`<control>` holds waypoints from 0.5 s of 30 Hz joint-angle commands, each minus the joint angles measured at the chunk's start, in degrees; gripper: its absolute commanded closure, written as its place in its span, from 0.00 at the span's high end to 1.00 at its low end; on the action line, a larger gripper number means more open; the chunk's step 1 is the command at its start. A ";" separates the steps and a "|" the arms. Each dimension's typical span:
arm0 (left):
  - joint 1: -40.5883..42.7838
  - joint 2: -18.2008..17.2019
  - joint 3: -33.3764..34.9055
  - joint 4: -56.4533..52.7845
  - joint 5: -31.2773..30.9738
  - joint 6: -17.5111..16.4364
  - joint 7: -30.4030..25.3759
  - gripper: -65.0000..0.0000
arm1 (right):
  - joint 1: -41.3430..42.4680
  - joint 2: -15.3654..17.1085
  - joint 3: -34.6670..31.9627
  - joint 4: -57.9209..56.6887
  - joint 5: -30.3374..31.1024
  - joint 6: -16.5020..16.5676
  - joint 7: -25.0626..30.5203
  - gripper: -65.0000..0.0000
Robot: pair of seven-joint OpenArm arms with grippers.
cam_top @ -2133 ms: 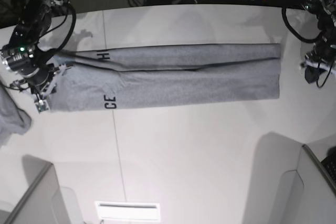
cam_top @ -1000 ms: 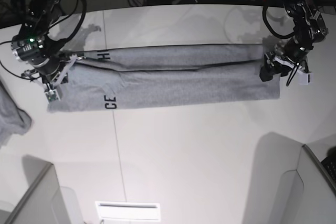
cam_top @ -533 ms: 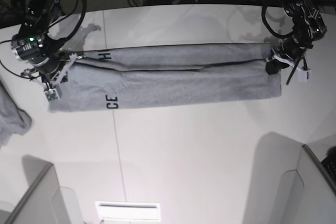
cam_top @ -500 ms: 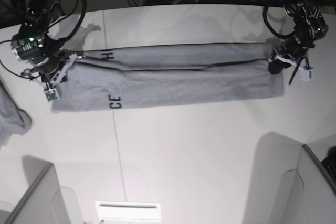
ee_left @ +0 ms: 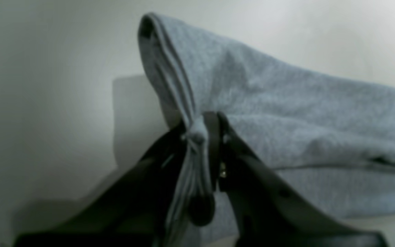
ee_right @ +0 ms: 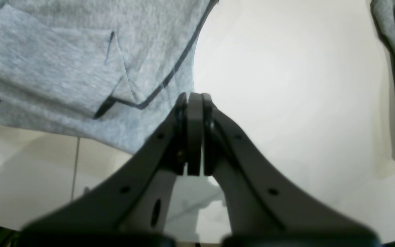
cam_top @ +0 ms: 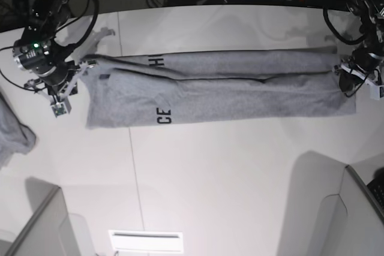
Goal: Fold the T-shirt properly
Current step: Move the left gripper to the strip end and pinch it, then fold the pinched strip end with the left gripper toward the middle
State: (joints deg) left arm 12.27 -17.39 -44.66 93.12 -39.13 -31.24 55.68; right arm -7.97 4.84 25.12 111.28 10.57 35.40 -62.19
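Stretching across the pale worktop (cam_top: 210,172), the T-shirt (cam_top: 240,97) lies as a long grey band already folded lengthwise, black lettering showing near one end. The left gripper (ee_left: 201,137) is clamped on a bunched hem at the far end of the band, the cloth lifted into a peak above its jaws. The right gripper (ee_right: 194,103) sits with its jaws pressed together just beside the opposite edge, and no cloth can be seen between them. The step in hand appears to be the crosswise fold, taken from the left gripper's end. The next move likely calls for carrying that end over toward the lettering while the opposite edge stays flat and square
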 commanded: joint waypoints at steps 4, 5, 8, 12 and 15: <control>2.54 -0.94 6.73 7.41 -1.61 -0.54 -1.57 0.00 | 0.71 0.65 0.15 1.11 0.47 -0.10 0.88 0.00; 3.07 -0.85 8.31 8.55 -1.61 -0.45 -1.57 0.00 | 0.71 0.65 0.15 1.11 0.47 -0.10 0.88 0.00; 3.33 1.08 11.92 10.31 -1.61 -0.27 -1.57 0.00 | 0.71 0.65 0.15 1.11 0.47 -0.10 0.88 0.00; 2.98 2.84 16.31 10.92 -1.61 3.16 -1.57 0.00 | 0.71 0.65 0.15 1.11 0.47 -0.10 0.88 0.00; 2.80 3.19 19.83 11.10 -1.61 4.56 -1.66 0.00 | 0.54 0.65 0.15 1.11 0.47 -0.10 0.88 0.00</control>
State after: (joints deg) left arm 15.38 -13.54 -24.51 103.04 -39.64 -26.79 55.11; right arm -8.01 4.82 25.12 111.31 10.52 35.40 -62.19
